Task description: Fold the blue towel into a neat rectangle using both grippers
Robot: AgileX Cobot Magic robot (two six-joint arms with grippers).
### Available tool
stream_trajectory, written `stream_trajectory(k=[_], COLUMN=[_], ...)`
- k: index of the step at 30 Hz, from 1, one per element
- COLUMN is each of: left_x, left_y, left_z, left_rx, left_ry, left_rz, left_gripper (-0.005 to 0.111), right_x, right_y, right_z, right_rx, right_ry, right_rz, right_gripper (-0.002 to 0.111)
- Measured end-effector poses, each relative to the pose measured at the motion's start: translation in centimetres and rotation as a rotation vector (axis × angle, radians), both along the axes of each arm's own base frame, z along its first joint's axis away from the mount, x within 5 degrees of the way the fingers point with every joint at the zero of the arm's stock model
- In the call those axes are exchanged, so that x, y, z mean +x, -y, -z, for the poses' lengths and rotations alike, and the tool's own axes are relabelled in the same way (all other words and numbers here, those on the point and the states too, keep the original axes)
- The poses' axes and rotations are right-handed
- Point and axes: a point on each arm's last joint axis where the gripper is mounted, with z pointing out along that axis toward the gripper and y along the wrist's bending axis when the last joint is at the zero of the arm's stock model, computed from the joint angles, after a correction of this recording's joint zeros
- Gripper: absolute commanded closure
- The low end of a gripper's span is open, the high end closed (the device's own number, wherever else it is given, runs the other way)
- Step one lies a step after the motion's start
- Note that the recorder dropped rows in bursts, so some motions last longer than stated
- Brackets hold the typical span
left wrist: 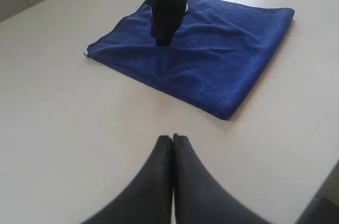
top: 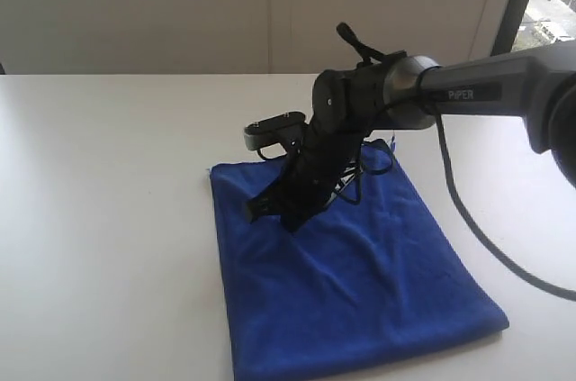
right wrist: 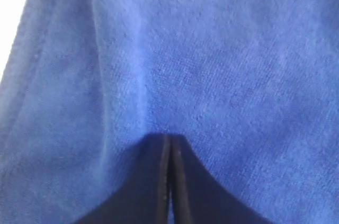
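On table (top: 108,174), blue towel (top: 360,282), right gripper (top: 274,217) above

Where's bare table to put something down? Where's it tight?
Free: table left of the blue towel in the exterior view, plus the strip between left gripper and towel edge. Crowded: over the towel, where the right gripper meets it, and its right side, where a cable trails.
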Motion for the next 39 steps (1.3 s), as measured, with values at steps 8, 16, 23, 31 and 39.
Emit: stream_trajectory(k=[8,16,23,31,39], left_x=[0.0,0.0,0.0,0.0,0.0], left_y=[0.0,0.0,0.0,0.0,0.0], left_z=[0.0,0.0,0.0,0.0,0.0], left_rx=[0.000,0.000,0.001,0.001,0.001], left_ry=[0.000,0.000,0.001,0.001,0.001], left_rz=[0.000,0.000,0.001,0.001,0.001], left_gripper=[0.107,0.107,0.107,0.107,0.107], right_x=[1.3,2.2,2.6,4.4,4.7], right_y=[1.2,2.4,3.7,10.5,13.3], right_z=[0.2,0.2,-4.9,-4.1,0.3], right_rx=[-0.007,-0.013,-0.063,-0.127,-0.193], right_ry=[0.045,0.092,0.293,0.276,0.131], right_rz=[0.227,0.287,0.197,0.342,0.386], right_gripper=[0.108,0.108,0.108,0.108,0.108])
